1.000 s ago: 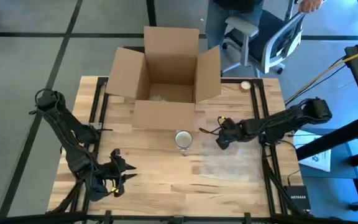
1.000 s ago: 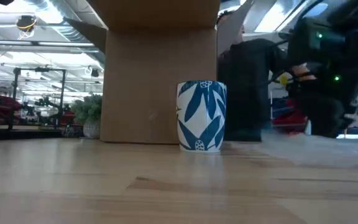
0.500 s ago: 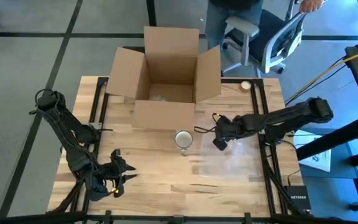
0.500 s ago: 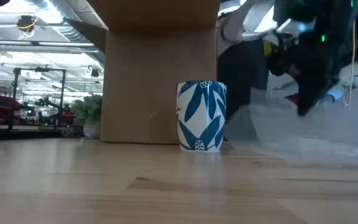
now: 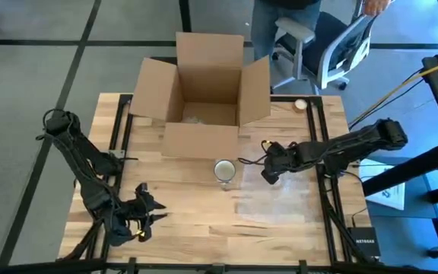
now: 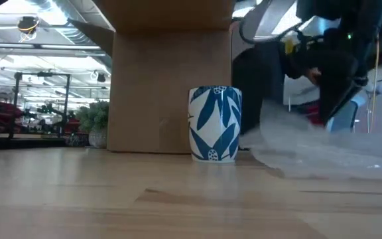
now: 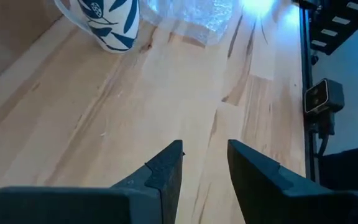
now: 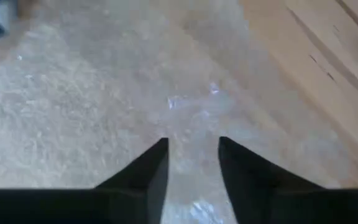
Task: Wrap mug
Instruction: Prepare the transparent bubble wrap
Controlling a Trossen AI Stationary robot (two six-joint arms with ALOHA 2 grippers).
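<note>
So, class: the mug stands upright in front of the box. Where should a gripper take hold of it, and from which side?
Grip the mug across its rim or upper wall, coming down from above. It stands upright with its mouth open, the cardboard box sits close behind it, and bubble wrap lies on the right gripper's side. A top approach looks clearest. No handle is visible, so I can't advise using one.

Dark jointed arms (image 5: 90,164), seemingly black tapered fingers (image 7: 166,168).

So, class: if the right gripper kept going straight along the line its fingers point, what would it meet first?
Most likely the bubble wrap: the right gripper, open, points down onto the sheet, which fills its wrist view. Depth is unclear.
</note>
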